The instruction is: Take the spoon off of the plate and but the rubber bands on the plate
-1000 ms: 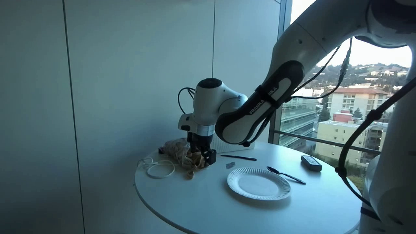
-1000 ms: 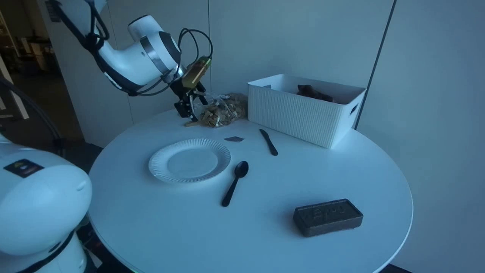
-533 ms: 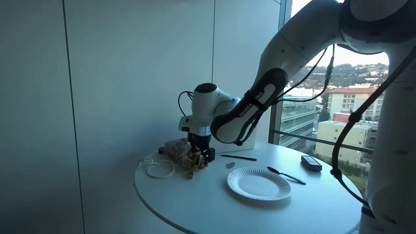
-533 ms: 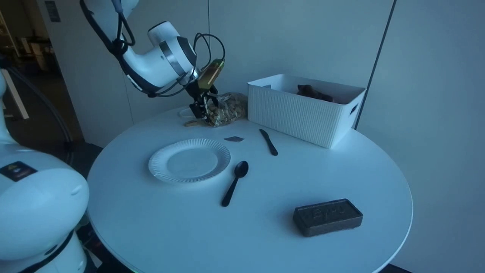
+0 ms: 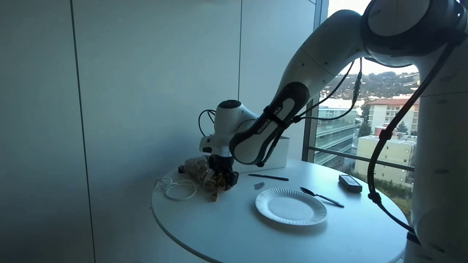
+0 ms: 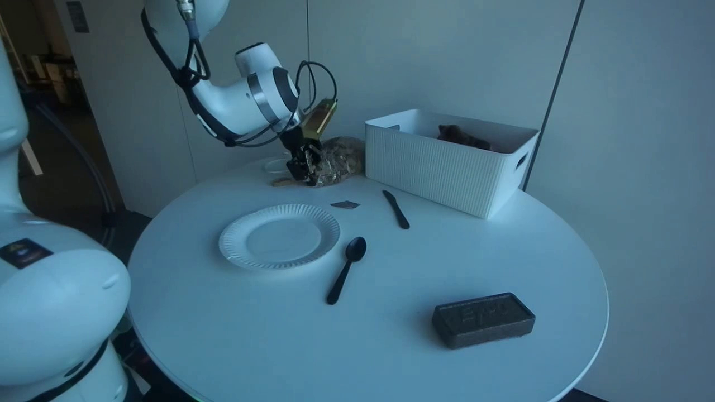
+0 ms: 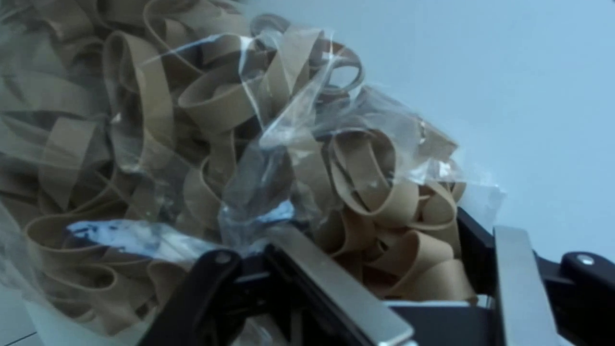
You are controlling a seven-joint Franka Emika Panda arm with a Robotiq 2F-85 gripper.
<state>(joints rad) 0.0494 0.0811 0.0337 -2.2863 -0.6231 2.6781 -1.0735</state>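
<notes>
Rubber bands (image 7: 216, 108): broad, matte tan loops heaped in a crinkled clear plastic bag (image 6: 343, 159), near the far edge of the desk (image 6: 251, 335) in an exterior view.
Claw (image 7: 396, 235): spread, flat metal-faced fingers (image 7: 336, 283) either side of a clump of loops.
Plate (image 6: 285, 240): white, round, fluted rim, toward the left edge there.
Spoon (image 6: 345, 272): smooth, black, just beside the plate.
Knife (image 6: 396, 209): slim, black, between the spoon and a ribbed white bin (image 6: 435, 167).
Block (image 6: 483, 321): dark, oblong, lettered top, toward the near right edge.
</notes>
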